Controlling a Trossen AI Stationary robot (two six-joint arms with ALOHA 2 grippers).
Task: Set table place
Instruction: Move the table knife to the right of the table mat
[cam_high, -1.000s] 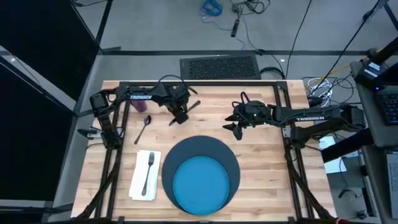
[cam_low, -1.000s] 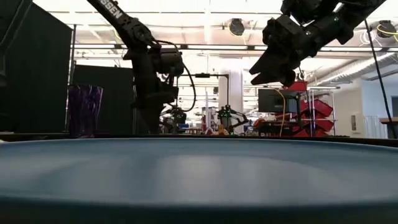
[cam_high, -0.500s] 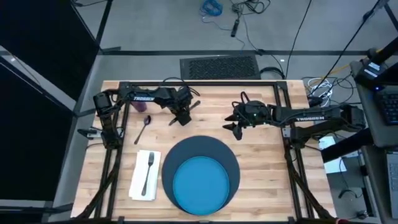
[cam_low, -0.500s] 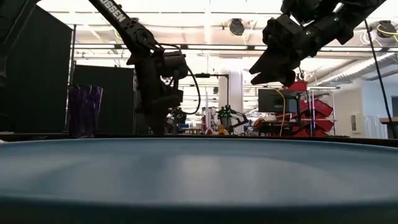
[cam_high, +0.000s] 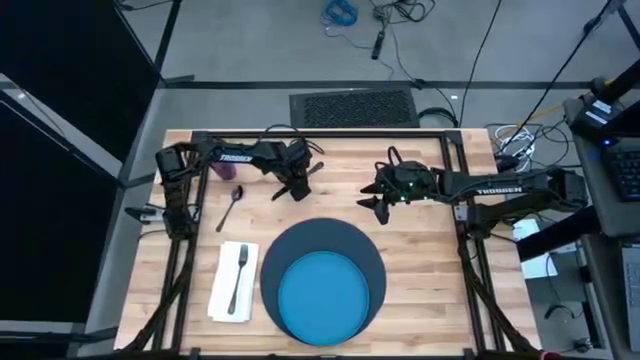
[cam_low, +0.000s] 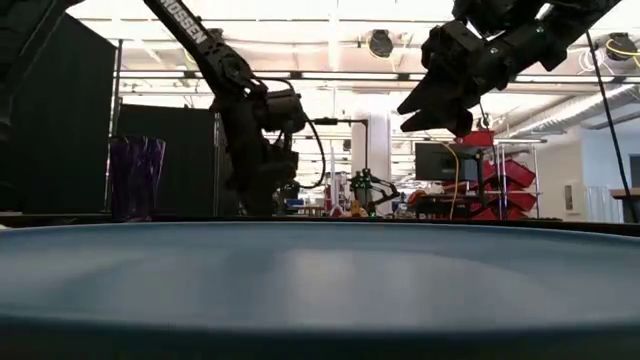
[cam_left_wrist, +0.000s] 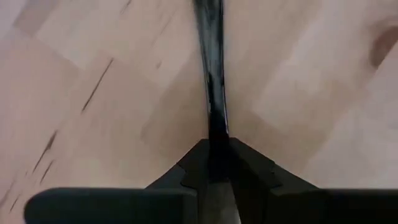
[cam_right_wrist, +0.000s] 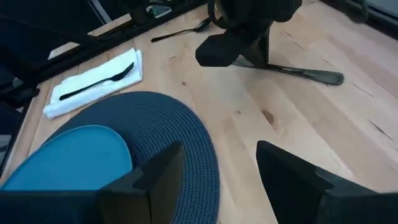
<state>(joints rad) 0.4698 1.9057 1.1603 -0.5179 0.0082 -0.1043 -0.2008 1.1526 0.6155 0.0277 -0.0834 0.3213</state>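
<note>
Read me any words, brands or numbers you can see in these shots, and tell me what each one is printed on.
"TROSSEN" in white on the left arm, high view.
"TROSSEN" in white on the right arm, high view.
"SSEN", the end of the same brand, on the left arm's upper link, low view; the rest is cut off.
No lettering can be made out on the plate, napkin or cutlery.

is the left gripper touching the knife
Touching. In the left wrist view the left gripper has its fingers closed on the knife, which runs straight out from between them over the table.
</note>
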